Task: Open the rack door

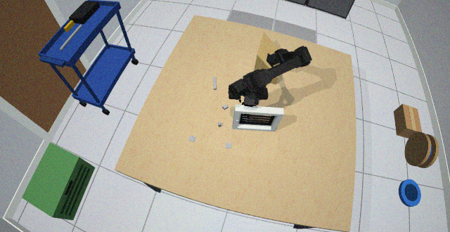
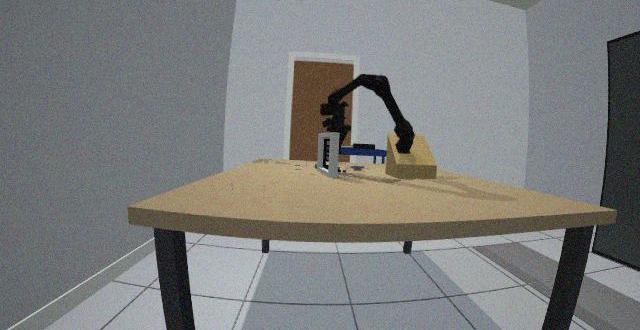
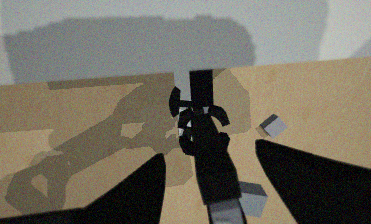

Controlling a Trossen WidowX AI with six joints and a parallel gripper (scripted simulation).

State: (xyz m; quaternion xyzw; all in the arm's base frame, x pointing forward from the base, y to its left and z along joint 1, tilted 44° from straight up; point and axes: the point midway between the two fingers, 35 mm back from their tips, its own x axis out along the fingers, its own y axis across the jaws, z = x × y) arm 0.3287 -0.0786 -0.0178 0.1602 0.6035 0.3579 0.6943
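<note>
In the wrist view the gripper stands a bit over half open, holding nothing; its fingers are at 8 and 4 o'clock. What looks like the black handle lies between them in that view, its long axis from 12 towards 5 o'clock; touch and depth cannot be told. The next move seems to turn on whether the fingers line up across that axis before closing, or clear it. From above, the gripper sits at 11 o'clock on the pale rack frame; the door's angle is unclear. Counted: one arm, one frame, one likely handle, five small grey pieces on the table.
</note>
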